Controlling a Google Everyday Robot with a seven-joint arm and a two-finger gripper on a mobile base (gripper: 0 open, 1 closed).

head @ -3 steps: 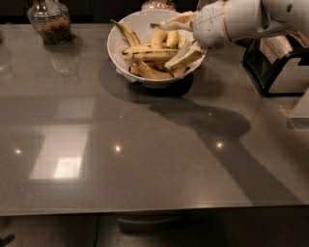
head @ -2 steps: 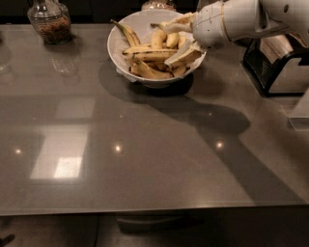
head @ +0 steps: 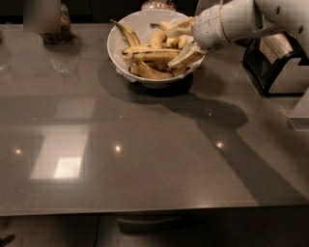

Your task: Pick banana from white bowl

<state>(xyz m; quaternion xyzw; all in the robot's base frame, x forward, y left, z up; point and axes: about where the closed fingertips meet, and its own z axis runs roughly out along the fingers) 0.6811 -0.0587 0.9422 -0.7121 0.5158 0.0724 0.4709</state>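
The white bowl (head: 118,53) stands at the back middle of the grey table and holds several bananas. The long, nearly straight banana (head: 147,55) with dark streaks lies across the middle of the pile. A curved banana (head: 126,33) leans on the left rim. My gripper (head: 185,41) reaches in from the right over the bowl's right side. Its two pale fingers are spread, one (head: 179,26) above and one (head: 187,55) below, around short bananas at the right rim. It is just right of the long banana's end.
A glass jar (head: 52,23) stands at the back left. A black-and-white appliance (head: 280,62) stands at the right edge. A glass object (head: 157,5) sits behind the bowl. The table's front edge runs along the bottom.
The gripper stays over the bowl's right side with hardly any shift. The bananas and the bowl have not moved.
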